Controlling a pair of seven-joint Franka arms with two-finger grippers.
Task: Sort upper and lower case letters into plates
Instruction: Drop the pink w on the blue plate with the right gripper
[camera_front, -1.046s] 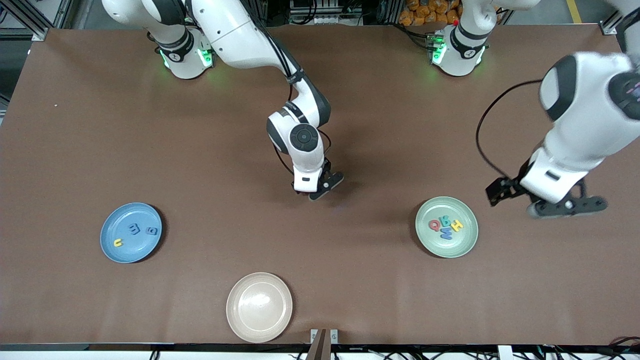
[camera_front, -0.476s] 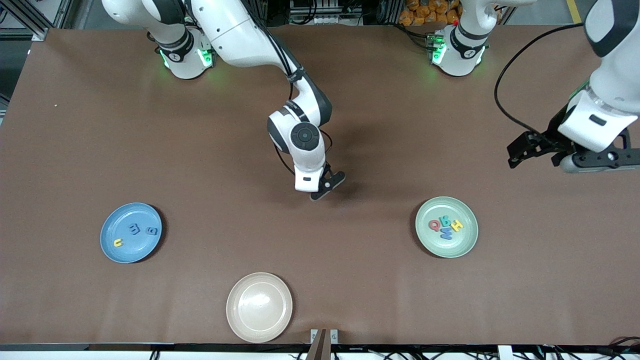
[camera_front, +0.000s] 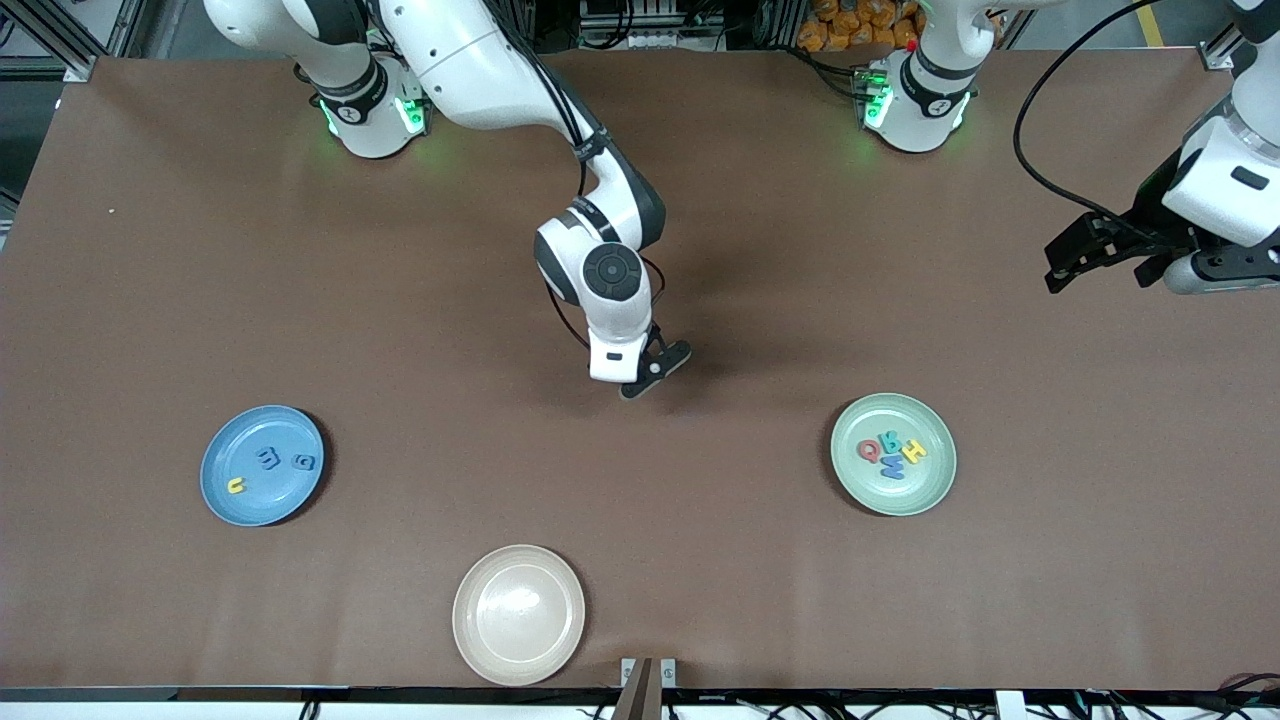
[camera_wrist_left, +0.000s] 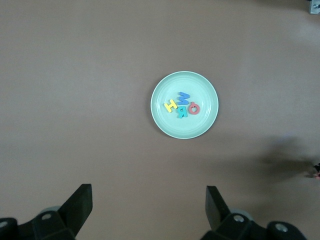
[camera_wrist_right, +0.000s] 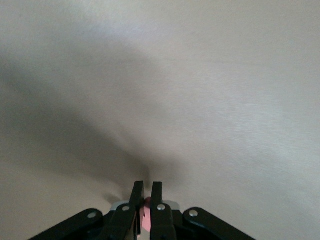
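The sky blue plate (camera_front: 222, 448) lies toward the right arm's end and holds three small letters (camera_front: 269, 459), one yellow and two blue. The mint green plate (camera_front: 900, 497) lies toward the left arm's end and holds several letters (camera_front: 892, 452), red, teal, blue and yellow. It also shows in the left wrist view (camera_wrist_left: 202, 87) with its letters (camera_wrist_left: 182, 105). My right gripper (camera_front: 640, 385) is low over the bare table middle. In the right wrist view it (camera_wrist_right: 147, 192) is shut on a small red foam piece (camera_wrist_right: 148, 216). My left gripper (camera_front: 1100, 255) is open and empty, high over the table's left arm end (camera_wrist_left: 147, 202).
A cream-beige plate (camera_front: 518, 614) lies empty near the front edge, between the two other plates. The brown table top (camera_front: 640, 500) is bare elsewhere.
The left arm has risen and swung away from the mint green plate, toward its own end of the table. The right gripper has stayed almost in place.
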